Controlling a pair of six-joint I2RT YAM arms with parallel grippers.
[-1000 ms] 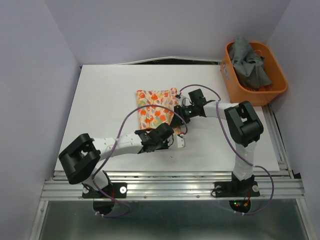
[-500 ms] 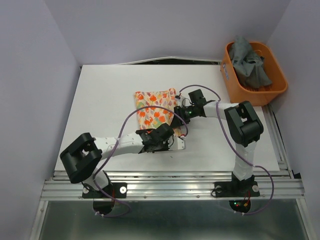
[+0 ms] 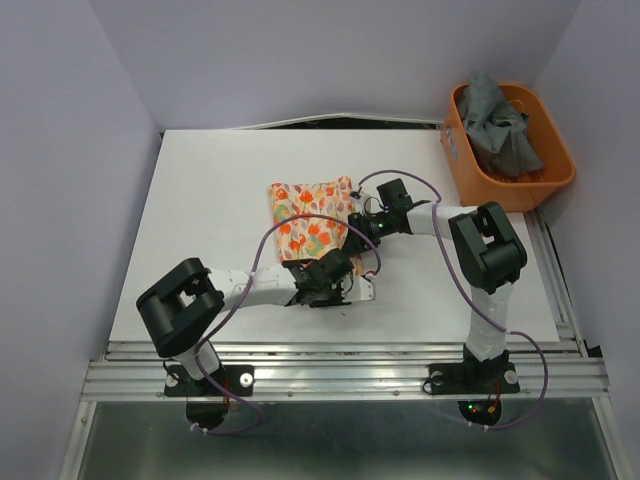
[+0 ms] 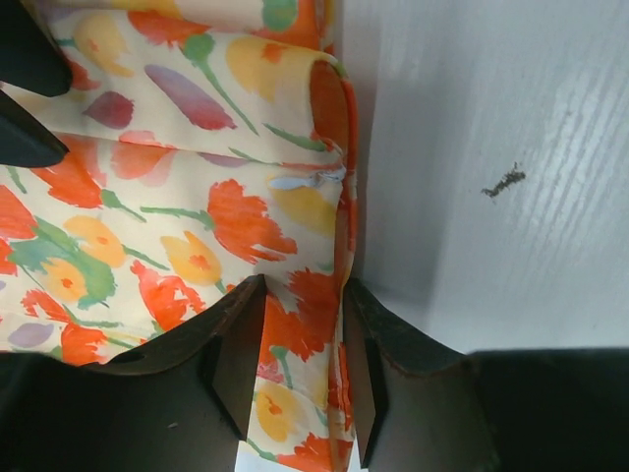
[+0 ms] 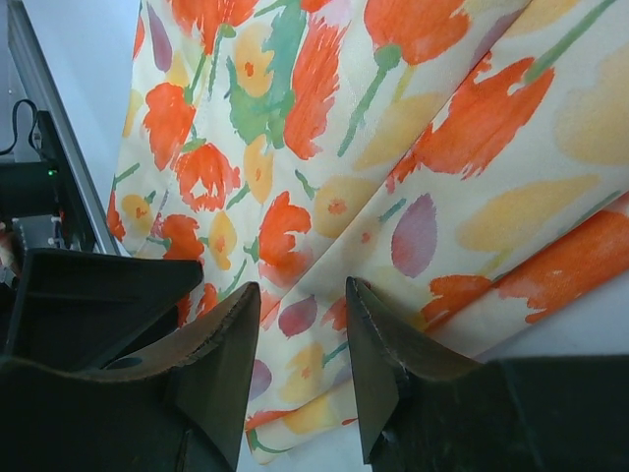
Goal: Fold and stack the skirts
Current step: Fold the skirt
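Observation:
The cream skirt [image 3: 305,215] with the orange, red and yellow print lies folded in the middle of the white table [image 3: 200,200]. My left gripper [image 3: 350,285] is at its near right corner, open, and the cloth's folded edge [image 4: 295,334] runs loosely between the parted fingers [image 4: 241,364]. My right gripper [image 3: 355,228] hovers at the skirt's right edge, open above the printed cloth [image 5: 393,147], gripping nothing. The dark grey skirt [image 3: 500,125] lies crumpled in the orange basket [image 3: 462,170] at the far right.
The basket stands at the table's back right corner. A small dark fleck [image 4: 503,180] lies on the bare table just in front of the skirt's near edge. The left arm's black housing [image 5: 88,295] sits close beside my right fingers.
My left gripper has gone from shut to open, letting go of the skirt's near right corner. Its elbow has swung a little to the right. The right gripper has stayed put.

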